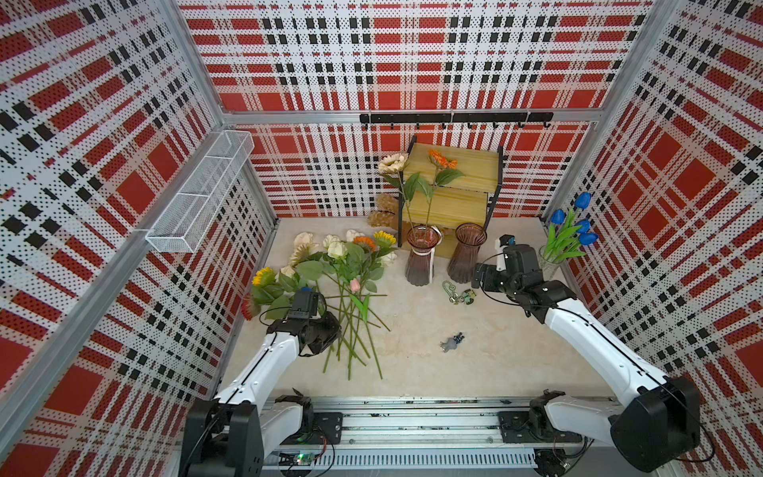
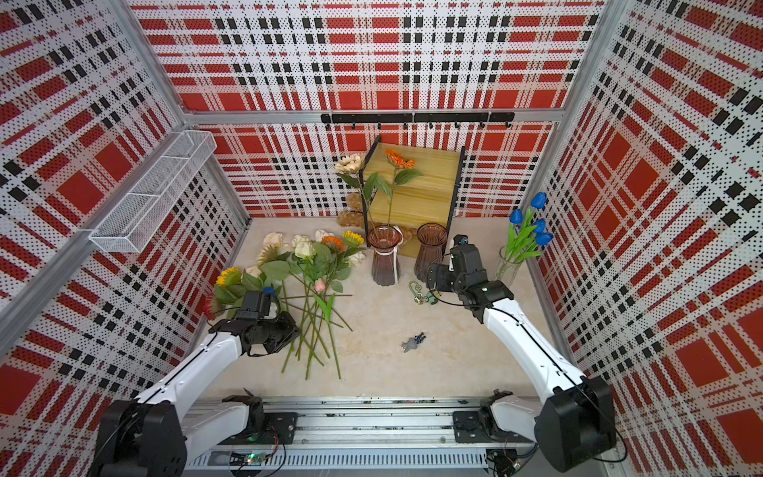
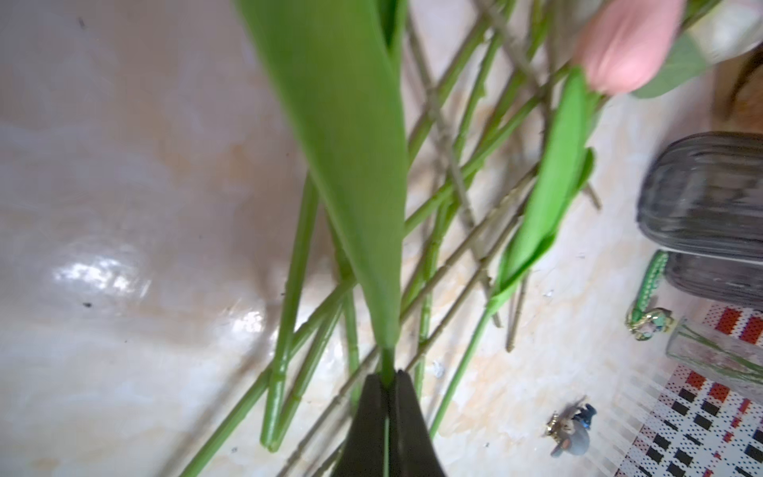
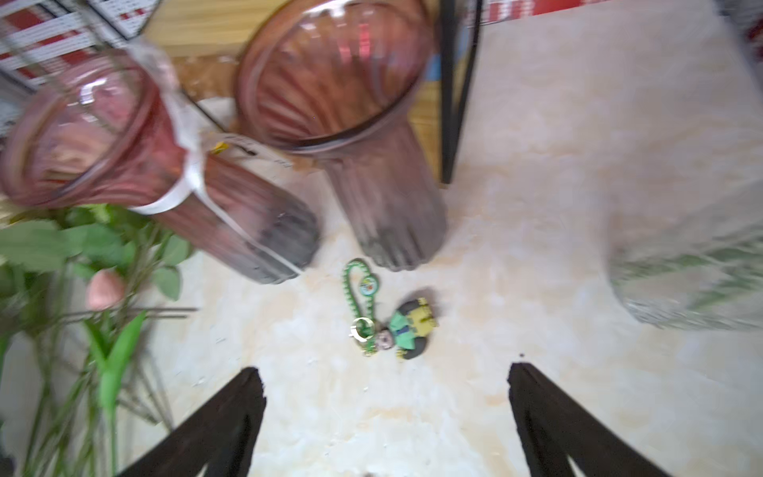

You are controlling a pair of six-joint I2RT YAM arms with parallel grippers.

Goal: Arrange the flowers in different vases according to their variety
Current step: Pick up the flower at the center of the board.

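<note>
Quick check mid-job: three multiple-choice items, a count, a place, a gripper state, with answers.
1. How many flowers stand in the pinkish ribbed glass vase? A two B none C four
2. Where are the small blue tulips? A pinkish vase B tall clear glass cylinder C lying flat
3. The left gripper is: A open B shut on the vase C shut on a thin green stem
1 A: a cream sunflower and an orange sunflower rise from it. 2 B: their stems enter it. 3 C: jaws meet on the stem.

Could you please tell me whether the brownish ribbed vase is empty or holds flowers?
Empty. The right wrist view looks down into the brownish ribbed vase: no stems inside.
</note>
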